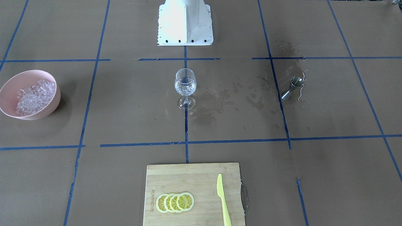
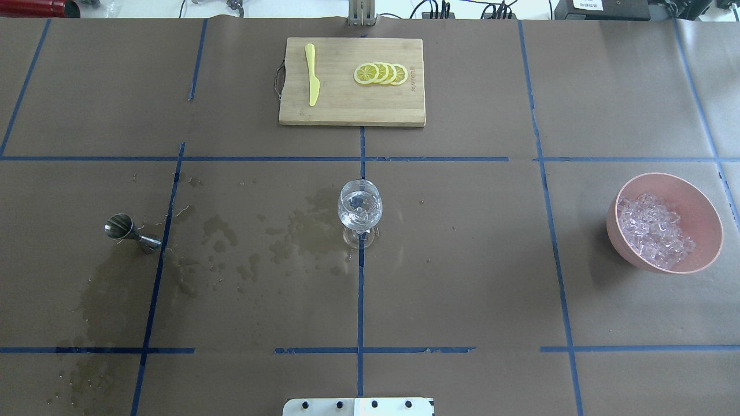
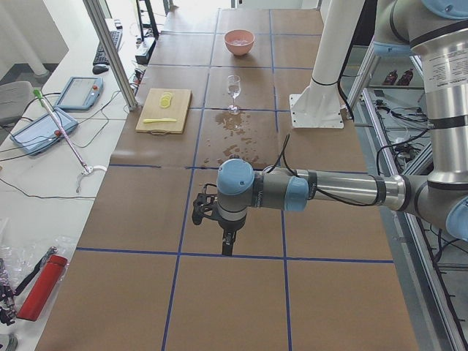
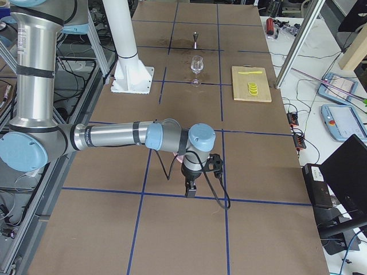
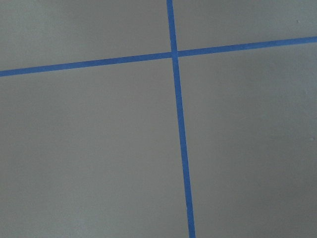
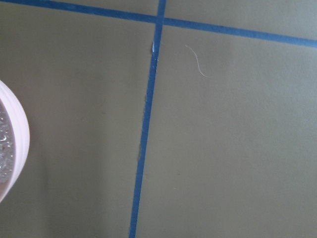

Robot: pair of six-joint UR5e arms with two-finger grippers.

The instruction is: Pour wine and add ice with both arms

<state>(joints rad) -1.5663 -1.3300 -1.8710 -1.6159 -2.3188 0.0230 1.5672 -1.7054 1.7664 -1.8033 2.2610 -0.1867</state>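
**A:** Where is everything?

**B:** The wine glass (image 2: 359,209) stands mid-table on a blue tape line. The pink bowl (image 2: 702,222) of ice (image 2: 653,230) is well off to the robot's right. The metal measuring cup (image 2: 128,229) is well off to its left, with wet patches (image 2: 289,231) between cup and glass.

**A:** How do they look?

**B:** The ice is small, clear, glassy lumps in a heap. The glass holds clear lumps too, but I can't tell whether wine lies among them.

**A:** Handling?

**B:** I'd judge the ice light and slippery, so take the bowl by its rim. The glass looks fragile and top-heavy, so leave it standing. The cup is stiff, so grip its narrow waist.

**A:** Claws?

**B:** The left claw (image 3: 228,245) hangs over bare table and the right claw (image 4: 190,189) is near the bowl. Whether they are wide or narrow, I cannot tell.
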